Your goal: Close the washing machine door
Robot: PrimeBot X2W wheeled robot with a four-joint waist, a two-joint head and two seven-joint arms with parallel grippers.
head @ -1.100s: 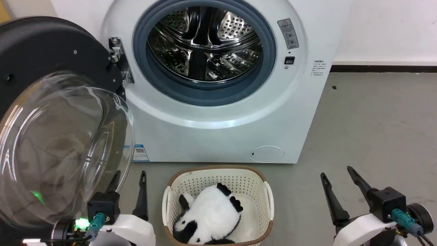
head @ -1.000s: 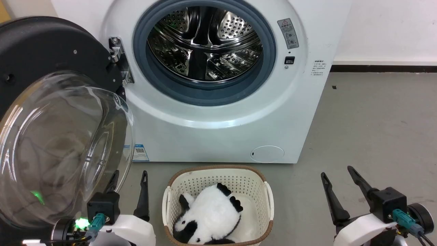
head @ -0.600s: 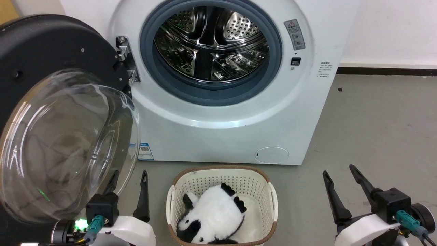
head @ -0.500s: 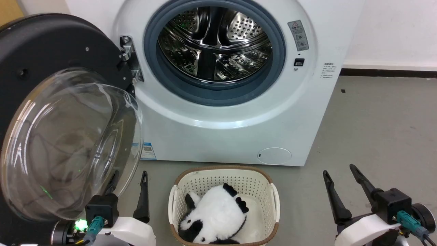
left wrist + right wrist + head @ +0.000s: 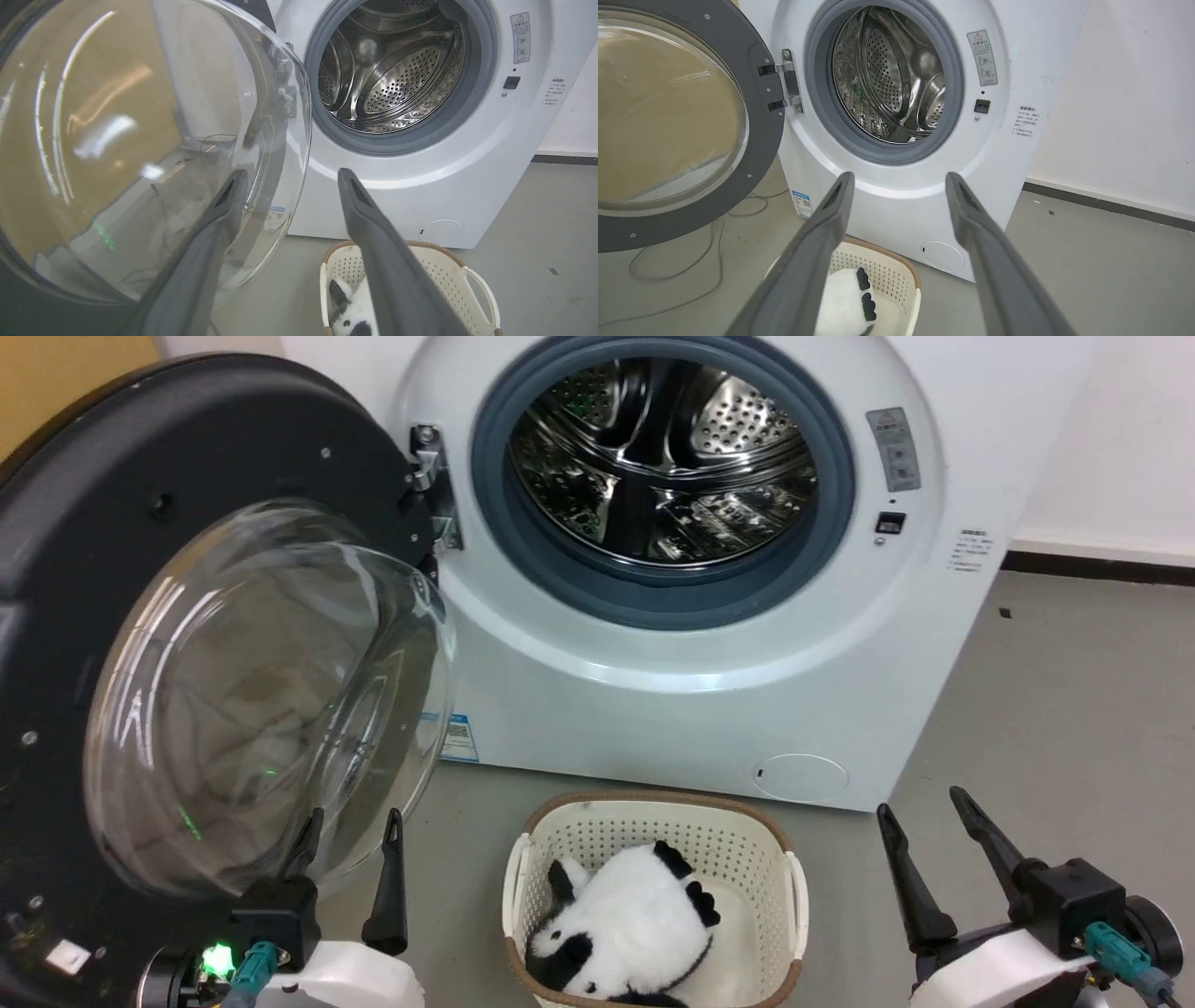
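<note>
- You've got the washing machine door (image 5: pixel 233 681) standing wide open. It is swung out to the left of the porthole on its metal hinge (image 5: pixel 431 485), with the black ring facing you and the clear glass bowl bulging your way.
- Just beside it is the washing machine (image 5: pixel 691 709), a white box against the white wall. Its porthole is uncovered, and the grey gasket (image 5: pixel 672 602) rings the perforated steel drum (image 5: pixel 663 457).
- Low on the machine's front, a blue label (image 5: pixel 457 739) sits by the door's lower edge, and a small round hatch (image 5: pixel 801 777) sits toward the right.
- Your left gripper (image 5: pixel 355 814) is at the lower left, right under the glass bowl, with its fingers spread and nothing between them.
- In the head view its outer finger overlaps the bowl's lower rim, and in the left wrist view it lies across the glass. You can't tell whether it touches.
- Your right gripper (image 5: pixel 920 801) is at the lower right over the grey floor (image 5: pixel 1055 709) — fingers apart, gripping nothing, well apart from the door.
- Between the two grippers a cream basket (image 5: pixel 653 807) stands on the floor just in front of the machine, with a panda plush (image 5: pixel 635 924) lying in it.
- In the right wrist view, a thin cable (image 5: pixel 691 266) trails on the floor beneath the open door.
</note>
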